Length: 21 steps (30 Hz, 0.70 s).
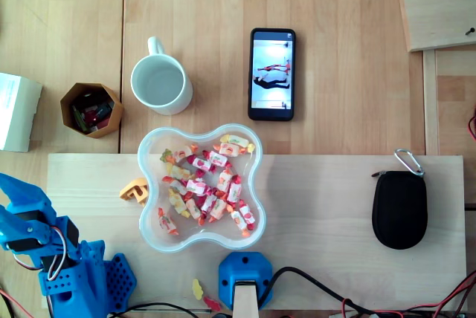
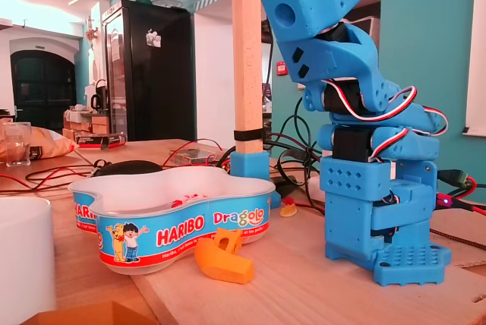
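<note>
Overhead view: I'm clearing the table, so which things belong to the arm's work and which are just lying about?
Likely part of the work: orange piece, tub of sweets.
Lying about: mug, phone, black pouch, brown cup, white box.

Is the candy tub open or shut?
Open: the candy tub has no lid on it, and the wrapped sweets inside show from above.
</note>
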{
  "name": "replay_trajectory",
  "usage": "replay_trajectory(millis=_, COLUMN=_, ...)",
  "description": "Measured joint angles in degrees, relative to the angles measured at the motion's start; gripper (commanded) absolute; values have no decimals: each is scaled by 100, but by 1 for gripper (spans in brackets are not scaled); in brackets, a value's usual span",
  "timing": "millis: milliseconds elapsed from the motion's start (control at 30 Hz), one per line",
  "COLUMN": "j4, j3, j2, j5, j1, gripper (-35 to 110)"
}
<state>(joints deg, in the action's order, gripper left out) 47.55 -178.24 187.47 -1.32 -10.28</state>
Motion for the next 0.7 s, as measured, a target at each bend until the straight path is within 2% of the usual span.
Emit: replay_trajectory(millis=700, j4=0, j3=0, j2=0, j5=18, j1=0, gripper=19)
